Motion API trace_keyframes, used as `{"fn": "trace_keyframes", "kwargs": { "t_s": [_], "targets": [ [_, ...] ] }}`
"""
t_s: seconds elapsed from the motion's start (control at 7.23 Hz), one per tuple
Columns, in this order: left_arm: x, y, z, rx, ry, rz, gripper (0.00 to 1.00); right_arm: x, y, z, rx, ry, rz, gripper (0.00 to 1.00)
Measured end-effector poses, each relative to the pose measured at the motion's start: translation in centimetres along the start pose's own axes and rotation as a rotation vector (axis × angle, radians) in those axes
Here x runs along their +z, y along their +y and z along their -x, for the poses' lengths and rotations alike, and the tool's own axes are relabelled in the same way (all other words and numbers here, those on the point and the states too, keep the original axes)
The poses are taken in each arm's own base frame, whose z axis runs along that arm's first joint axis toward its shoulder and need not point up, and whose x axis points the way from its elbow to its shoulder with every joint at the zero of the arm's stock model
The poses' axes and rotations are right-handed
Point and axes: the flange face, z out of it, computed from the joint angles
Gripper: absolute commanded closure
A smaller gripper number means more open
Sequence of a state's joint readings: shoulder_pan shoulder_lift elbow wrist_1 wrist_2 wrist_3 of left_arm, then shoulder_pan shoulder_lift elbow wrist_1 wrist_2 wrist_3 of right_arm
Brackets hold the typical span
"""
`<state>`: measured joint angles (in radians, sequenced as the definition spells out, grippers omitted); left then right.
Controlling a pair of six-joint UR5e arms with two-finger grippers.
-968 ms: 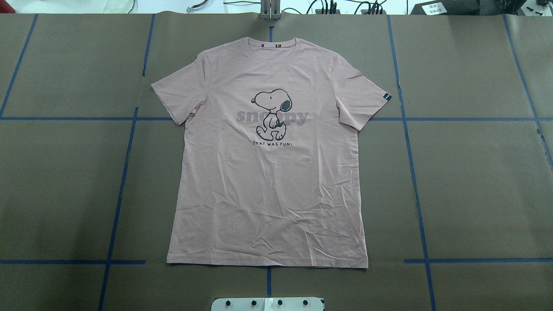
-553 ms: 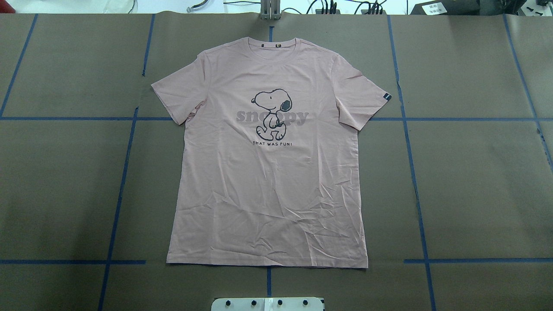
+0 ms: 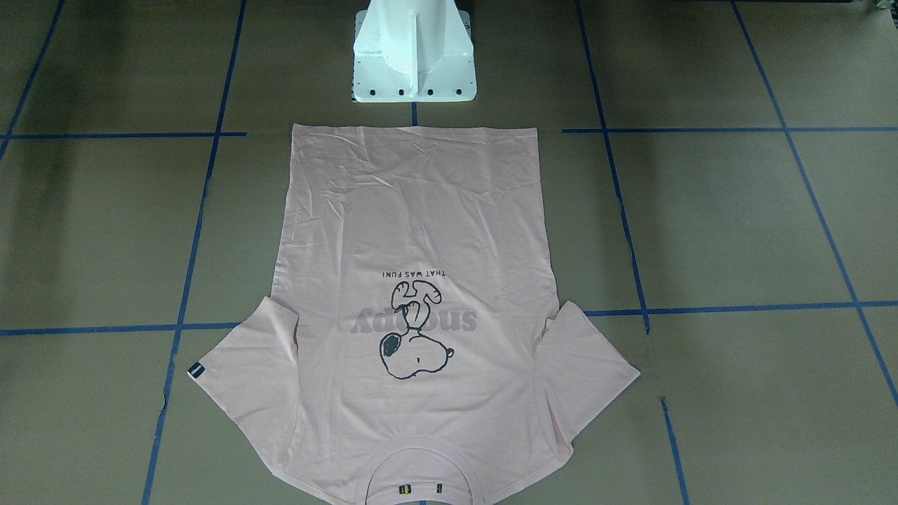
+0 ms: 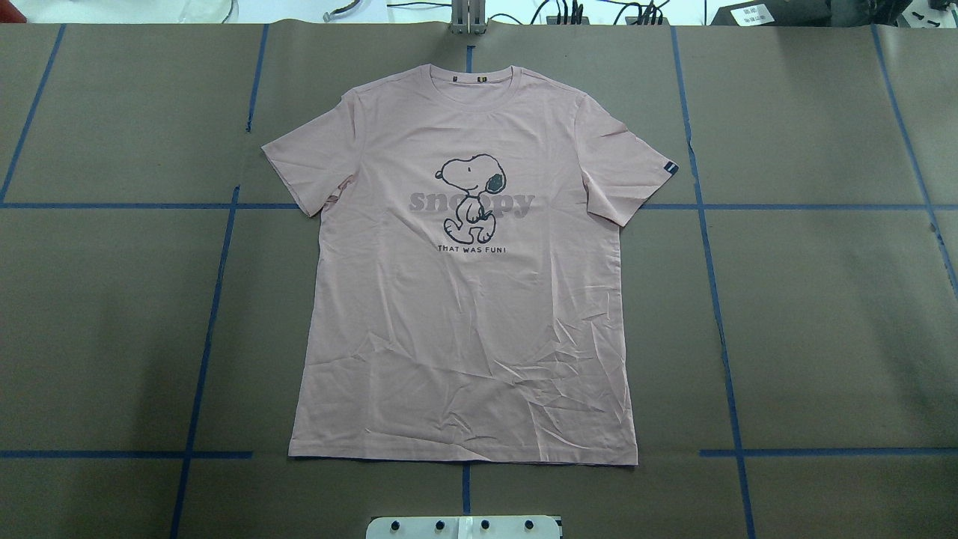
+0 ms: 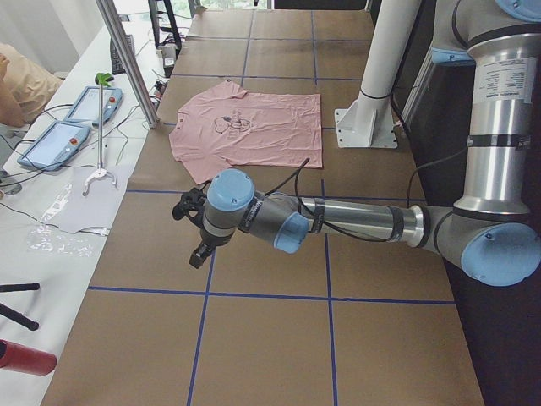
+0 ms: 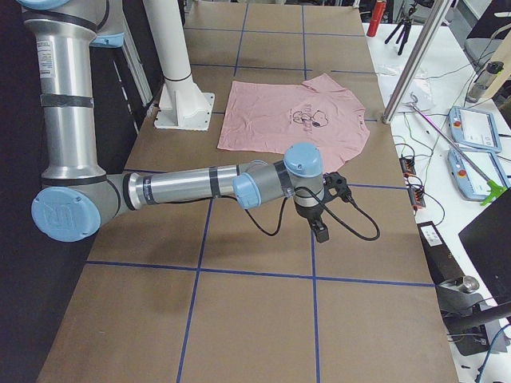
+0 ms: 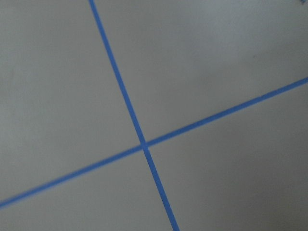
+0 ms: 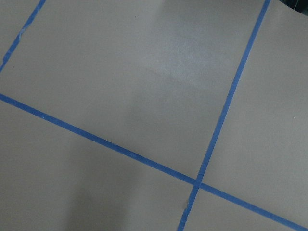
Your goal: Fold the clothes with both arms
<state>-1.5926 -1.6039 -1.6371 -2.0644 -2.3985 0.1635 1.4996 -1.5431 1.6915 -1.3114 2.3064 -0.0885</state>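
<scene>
1. The left gripper (image 5: 196,254) and right gripper (image 6: 321,231) hang over the table (image 4: 823,314); I cannot tell whether either is parted or closed.
2. Between them, well apart from both, the T-shirt (image 4: 464,322) lies flat, print up, unmoved over the last second, so folding has not begun.
3. Its long axis runs away from the robot: hem (image 4: 464,455) nearest, collar (image 4: 471,75) farthest.

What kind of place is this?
Probably a robotics lab: a T-shirt lies flat on a table gridded with blue tape, a left arm and right arm reach over that table, and control tablets sit on a side bench.
</scene>
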Motion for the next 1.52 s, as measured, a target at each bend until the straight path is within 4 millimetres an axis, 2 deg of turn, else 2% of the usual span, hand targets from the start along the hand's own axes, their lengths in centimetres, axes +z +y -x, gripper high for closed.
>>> {"fn": "trace_keyframes", "kwargs": {
  "t_s": [0.14,0.28,0.42,0.55,0.69,0.83,0.97,1.11,1.25,1.52],
  "targets": [
    [-0.2,-3.3,0.2,0.068,-0.008,-0.078,0.00,0.2,-0.9,0.1,-0.013,-0.030,-0.021,0.00],
    [-0.5,-5.7,0.2,0.078,-0.009,-0.129,0.00,0.1,-2.2,0.5,-0.017,-0.069,-0.041,0.00],
    [-0.8,-6.9,-0.4,0.085,-0.007,-0.173,0.00,-0.2,-4.4,1.6,0.029,-0.093,-0.061,0.00],
    [0.0,-6.8,-1.6,0.103,0.009,-0.205,0.00,-0.2,-7.6,4.2,0.116,-0.116,-0.077,0.00],
    [1.5,-6.2,-3.1,0.098,0.037,-0.214,0.00,0.9,-11.0,8.2,0.200,-0.120,-0.094,0.07],
    [2.5,-5.9,-4.1,0.076,0.059,-0.214,0.00,3.3,-14.1,13.0,0.275,-0.089,-0.123,0.21],
    [3.0,-5.8,-4.7,0.061,0.070,-0.212,0.00,6.3,-16.8,17.6,0.341,-0.058,-0.156,0.32],
    [3.2,-5.8,-4.9,0.055,0.076,-0.210,0.00,9.4,-19.2,21.4,0.396,-0.038,-0.183,0.34],
    [3.4,-5.8,-5.1,0.055,0.080,-0.209,0.00,12.7,-20.8,24.5,0.431,-0.020,-0.208,0.37],
    [3.7,-5.8,-5.4,0.058,0.086,-0.207,0.00,17.7,-21.1,28.4,0.441,0.015,-0.226,0.38]
  ]
}}
